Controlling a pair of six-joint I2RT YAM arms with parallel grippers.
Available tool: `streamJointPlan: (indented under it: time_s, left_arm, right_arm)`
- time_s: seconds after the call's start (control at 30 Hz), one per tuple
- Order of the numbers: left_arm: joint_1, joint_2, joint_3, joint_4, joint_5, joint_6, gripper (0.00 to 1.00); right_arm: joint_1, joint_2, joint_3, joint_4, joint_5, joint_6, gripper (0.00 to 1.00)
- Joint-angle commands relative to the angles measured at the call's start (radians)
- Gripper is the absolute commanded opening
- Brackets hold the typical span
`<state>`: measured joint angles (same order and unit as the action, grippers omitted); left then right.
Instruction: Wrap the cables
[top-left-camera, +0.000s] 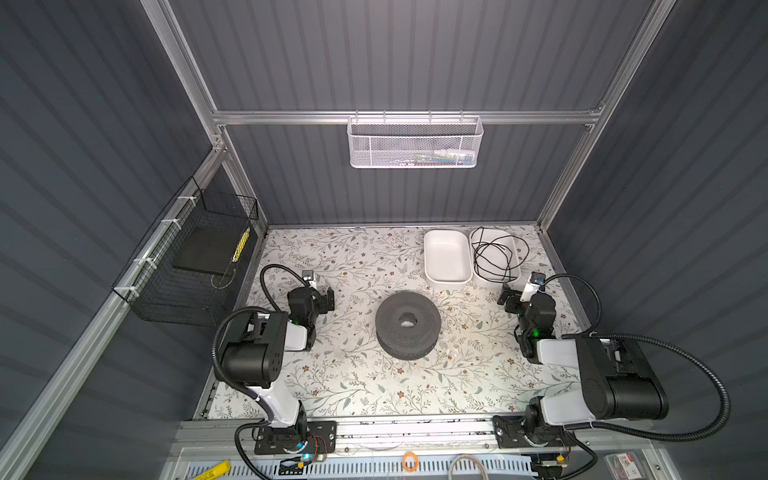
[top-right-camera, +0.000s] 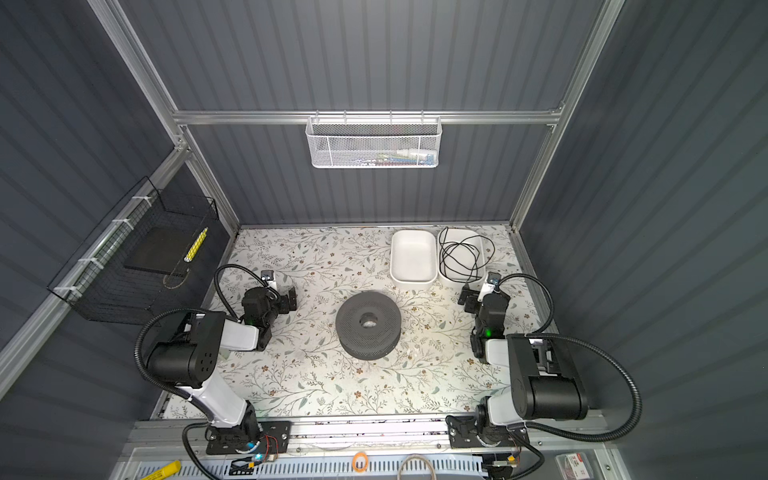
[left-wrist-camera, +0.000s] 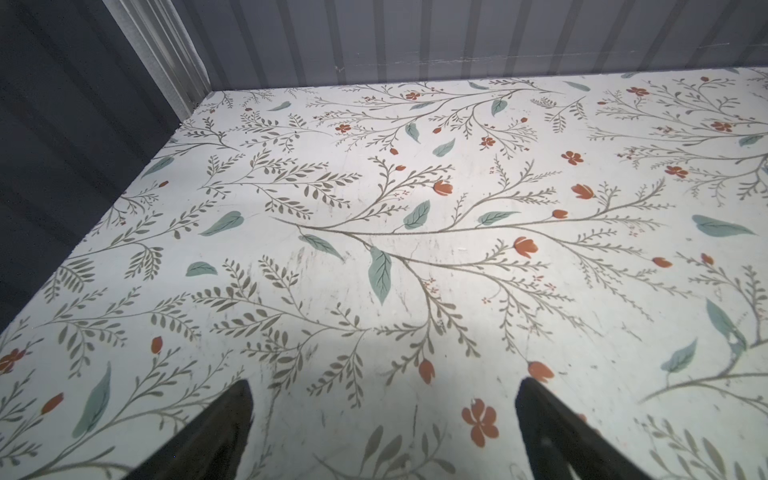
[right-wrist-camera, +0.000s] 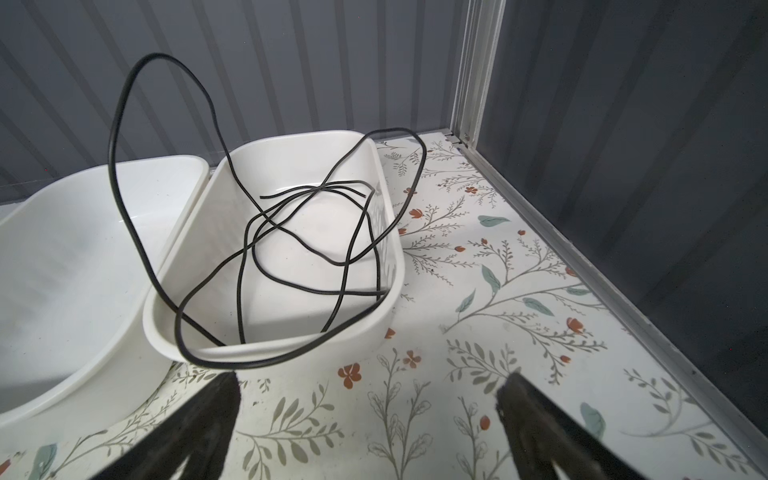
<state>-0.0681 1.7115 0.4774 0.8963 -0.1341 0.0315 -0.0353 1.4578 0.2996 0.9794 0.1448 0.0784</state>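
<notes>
**Both your grippers wide open, cable not picked up yet**

Your left gripper (left-wrist-camera: 382, 390) is over the bare floral table (left-wrist-camera: 415, 174), fingers spread apart with nothing between them. Same for your right gripper (right-wrist-camera: 370, 386): fingers apart and empty, just beside the white tray (right-wrist-camera: 332, 361) in the far right corner. The thin black cable (right-wrist-camera: 266, 218) sits in that tray as a loose tangle, with loops poking over the rim. An empty tray (right-wrist-camera: 83, 270) sits right next to it, and a dark spool (top-left-camera: 390, 332) sits mid-table.
</notes>
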Motion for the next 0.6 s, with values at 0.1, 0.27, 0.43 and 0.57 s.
streamJointPlan:
  time_s: [0.1, 0.27, 0.43, 0.57]
  left_arm:
    - [0.005, 0.006, 0.002, 0.003, -0.010, -0.009, 0.99]
    - [0.005, 0.006, 0.003, 0.003, -0.009, -0.008, 0.99]
    - [0.005, 0.006, 0.003, 0.003, -0.010, -0.008, 1.00]
    - [0.005, 0.006, 0.003, 0.003, -0.010, -0.009, 0.99]
  right_arm:
    - [0.013, 0.000, 0.009, 0.026, 0.021, -0.011, 0.99]
    - [0.018, 0.001, 0.006, 0.034, 0.027, -0.015, 0.99]
    - [0.020, 0.001, 0.005, 0.037, 0.032, -0.017, 0.99]
    - [0.020, 0.003, 0.006, 0.036, 0.032, -0.018, 0.99]
